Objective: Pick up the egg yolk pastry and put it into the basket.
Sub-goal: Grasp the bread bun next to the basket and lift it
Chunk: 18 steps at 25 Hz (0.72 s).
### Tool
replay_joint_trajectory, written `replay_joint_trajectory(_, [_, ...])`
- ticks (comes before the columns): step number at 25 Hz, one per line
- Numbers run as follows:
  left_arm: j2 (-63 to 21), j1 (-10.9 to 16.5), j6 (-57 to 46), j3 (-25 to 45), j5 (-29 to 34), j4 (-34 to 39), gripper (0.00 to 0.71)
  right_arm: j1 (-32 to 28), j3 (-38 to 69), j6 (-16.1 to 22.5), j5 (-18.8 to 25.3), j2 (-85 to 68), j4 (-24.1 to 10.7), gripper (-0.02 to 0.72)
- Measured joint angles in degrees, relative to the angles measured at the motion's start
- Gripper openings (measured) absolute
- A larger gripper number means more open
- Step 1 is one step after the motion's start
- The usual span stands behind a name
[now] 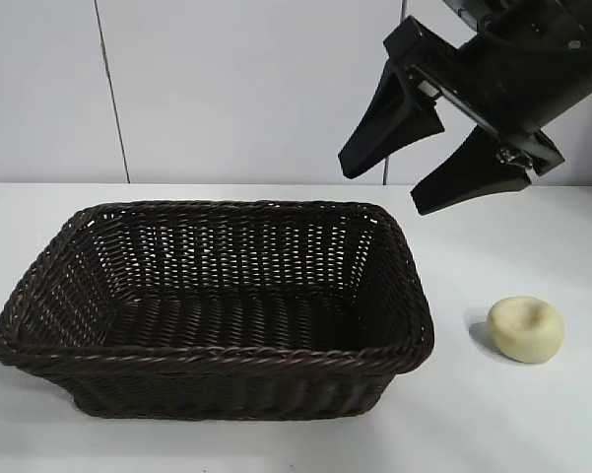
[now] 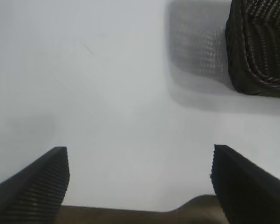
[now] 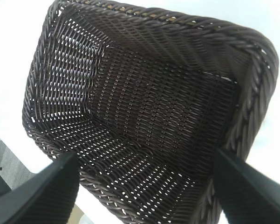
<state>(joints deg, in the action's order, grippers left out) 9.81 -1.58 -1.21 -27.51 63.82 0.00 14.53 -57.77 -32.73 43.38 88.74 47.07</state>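
Overhead, right hand [image 1: 426, 168] gapes — pastry [image 1: 526, 329] untouched.

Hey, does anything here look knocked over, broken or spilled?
Nothing stands out. The basket sits upright and empty, and the egg yolk pastry rests whole on the table beside it. The right gripper hangs above, jaws open.

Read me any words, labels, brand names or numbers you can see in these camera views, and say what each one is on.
There is no readable text in any view.
The egg yolk pastry is plain, with no stamp or label.
The wicker basket carries no tag.
The right gripper, open and raised above the table, and the left gripper, open over the bare table, show no markings.
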Motion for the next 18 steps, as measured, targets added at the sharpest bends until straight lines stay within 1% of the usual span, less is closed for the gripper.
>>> replay_joint_trajectory(2, [-4.55,0.0,0.0,0.0,0.05,0.0,0.605,0.0,0.0,0.19,0.31,0.0,0.0,0.571])
replay_joint_trajectory(5, [-9.68,0.0,0.0,0.0,0.54,0.0,0.605,0.0,0.0,2.07,0.4,0.0,-0.05,0.571])
replay_joint_trajectory(8, [-10.49,0.0,0.0,0.0,0.65,0.0,0.605,-0.28,-0.1,4.32,0.43,0.0,-0.48,0.571])
replay_joint_trajectory(10, [-10.49,0.0,-0.05,0.0,0.65,0.0,0.605,-1.42,-0.17,5.91,0.69,0.0,-1.92,0.571])
replay_joint_trajectory(13, [-10.51,0.0,-0.05,0.0,0.65,0.0,0.605,-5.44,-0.17,8.76,1.48,0.0,-5.28,0.571])
replay_joint_trajectory(15, [-10.51,0.0,-0.05,0.0,0.65,0.0,0.605,-8.97,-0.17,9.57,2.15,0.0,-7.49,0.571])
replay_joint_trajectory(18, [-10.51,0.0,-0.05,0.0,0.65,0.0,0.605,-13.25,-0.17,10.07,2.61,0.0,-9.86,0.571])
